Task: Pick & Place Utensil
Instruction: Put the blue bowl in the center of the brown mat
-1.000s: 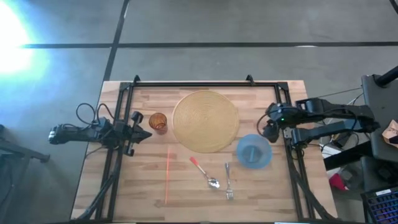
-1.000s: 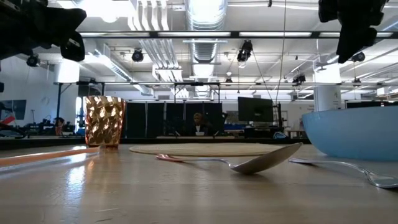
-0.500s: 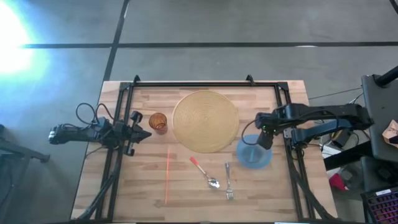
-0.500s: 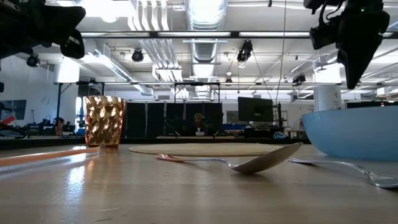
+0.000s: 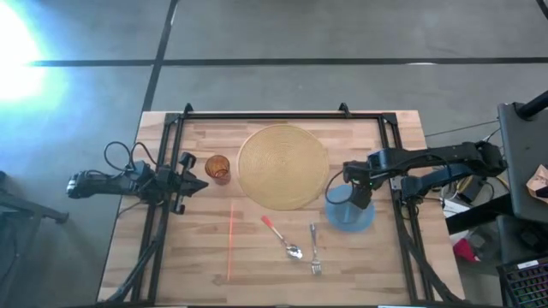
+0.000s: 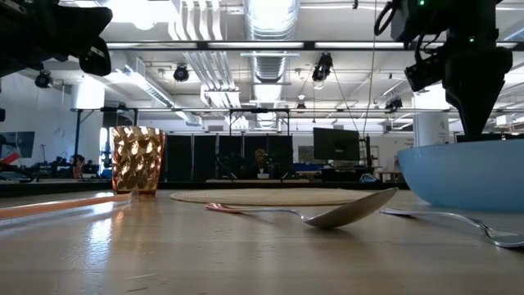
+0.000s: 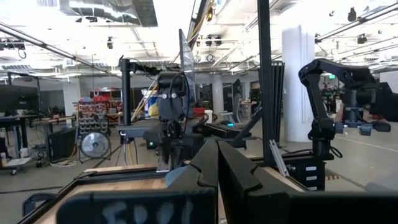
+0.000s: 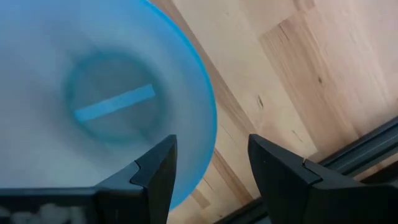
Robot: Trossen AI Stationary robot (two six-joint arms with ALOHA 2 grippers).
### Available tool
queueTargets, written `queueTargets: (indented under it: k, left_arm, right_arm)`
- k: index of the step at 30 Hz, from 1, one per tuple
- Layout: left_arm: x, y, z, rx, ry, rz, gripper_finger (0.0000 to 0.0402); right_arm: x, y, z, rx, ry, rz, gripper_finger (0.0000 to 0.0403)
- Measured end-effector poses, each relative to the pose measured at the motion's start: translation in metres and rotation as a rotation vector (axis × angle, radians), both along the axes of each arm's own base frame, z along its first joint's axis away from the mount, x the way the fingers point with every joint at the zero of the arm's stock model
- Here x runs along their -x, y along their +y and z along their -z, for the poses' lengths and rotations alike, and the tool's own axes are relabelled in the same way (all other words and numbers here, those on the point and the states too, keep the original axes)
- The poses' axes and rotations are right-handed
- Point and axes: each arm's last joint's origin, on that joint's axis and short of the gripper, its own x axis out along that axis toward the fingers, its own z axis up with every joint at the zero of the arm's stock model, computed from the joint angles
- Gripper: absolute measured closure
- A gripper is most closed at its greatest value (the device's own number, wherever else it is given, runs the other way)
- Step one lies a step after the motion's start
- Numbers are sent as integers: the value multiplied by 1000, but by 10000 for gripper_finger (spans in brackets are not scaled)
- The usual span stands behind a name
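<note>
Spoon [image 5: 282, 239] and fork [image 5: 314, 250] lie side by side at the table's near edge, untouched. Beyond them the right gripper [image 8: 208, 171], fingers spread, hangs over the blue bowl [image 5: 339, 219] with the rim between them; a descent here would likely clip or tip the bowl, not reach a utensil. Left gripper [image 5: 195, 184], fingers pressed together, waits by the cup [image 5: 217, 168].
</note>
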Motion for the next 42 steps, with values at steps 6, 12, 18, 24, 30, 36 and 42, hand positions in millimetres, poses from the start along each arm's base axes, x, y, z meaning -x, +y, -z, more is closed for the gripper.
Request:
queueTargets:
  k: [6, 12, 18, 24, 30, 36, 42]
  left_arm:
    - [0, 0, 0, 0, -1, 0, 399]
    - [0, 0, 0, -1, -1, -1, 399]
    - [0, 0, -1, -1, -7, -1, 399]
    - [0, 0, -1, 0, -6, -1, 399]
    - [0, 0, -1, 0, -6, -1, 399]
    - [0, 0, -1, -7, -6, -3, 399]
    - [0, 0, -1, -30, -9, -9, 399]
  right_arm:
    - [-5, -1, 6, 16, 15, 7, 209]
    - [-6, -1, 16, 26, 40, 17, 209]
    - [-8, -1, 27, 25, 55, 20, 209]
    - [-9, -1, 30, 24, 71, 19, 219]
    - [-9, -1, 31, 23, 69, 19, 253]
    - [-9, -1, 32, 14, 71, 25, 287]
    - [-5, 1, 44, -27, 76, 31, 318]
